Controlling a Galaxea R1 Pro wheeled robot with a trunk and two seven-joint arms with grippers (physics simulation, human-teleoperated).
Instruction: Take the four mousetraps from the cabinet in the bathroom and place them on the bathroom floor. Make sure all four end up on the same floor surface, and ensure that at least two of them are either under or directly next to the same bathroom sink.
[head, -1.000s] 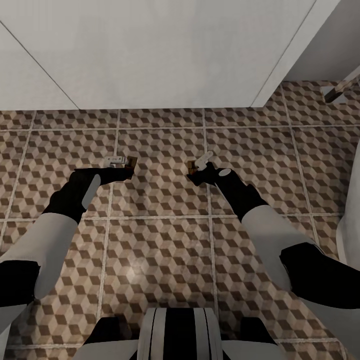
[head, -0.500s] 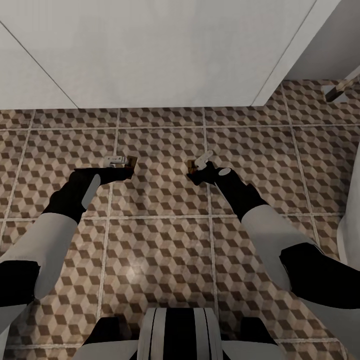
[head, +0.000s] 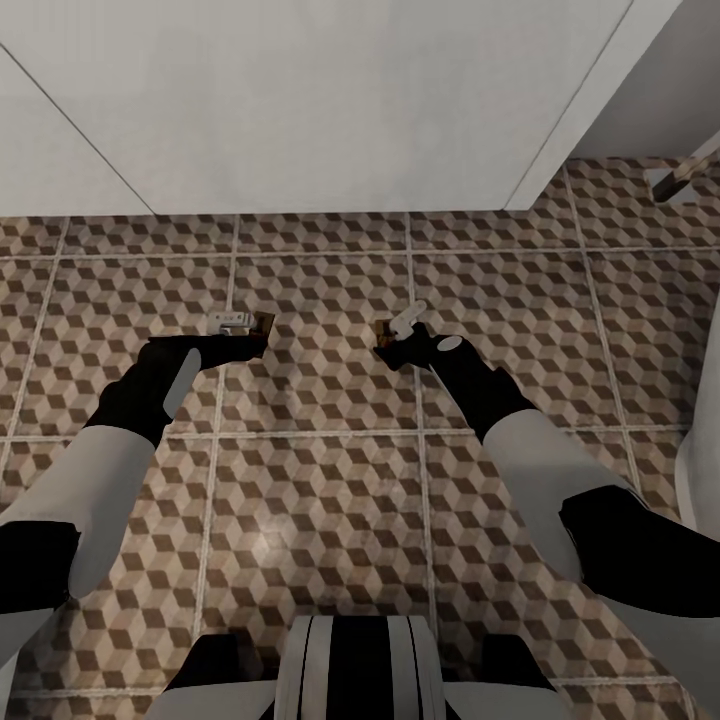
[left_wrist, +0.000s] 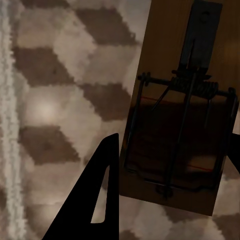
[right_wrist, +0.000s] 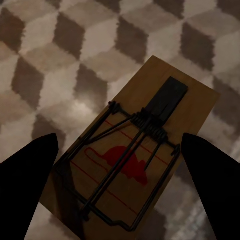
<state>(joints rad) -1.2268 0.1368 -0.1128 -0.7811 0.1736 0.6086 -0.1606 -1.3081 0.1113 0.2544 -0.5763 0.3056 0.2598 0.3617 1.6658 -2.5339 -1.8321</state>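
Fingers of the right gripper (right_wrist: 120, 195) stand wide apart, one dark tip (right_wrist: 27, 175) on each side of a mousetrap (right_wrist: 132, 167); whether either pad touches the board cannot be told. No writing can be read on that trap, only a red mouse-shaped mark under the wire bar. Its long axis runs between the two fingers, dark metal plate at the far end, away from the gripper.

On the left gripper (left_wrist: 165, 175), one black finger (left_wrist: 95, 195) sits just beside the edge of a second trap (left_wrist: 182, 110), and a sliver of the other finger shows at the opposite edge. The jaws straddle the board, but contact cannot be told. Thin red lines cross this board, with no legible label. Its long axis also points away from the gripper, plate end farthest.

From the head camera, both traps are seen low over the cube-pattern floor (head: 320, 480), the left one (head: 262, 324) and the right one (head: 382, 332) near each other at the gripper tips, left (head: 250, 335) and right (head: 390, 345). Beyond them rises a flat white panel (head: 330, 110); what it belongs to cannot be told.
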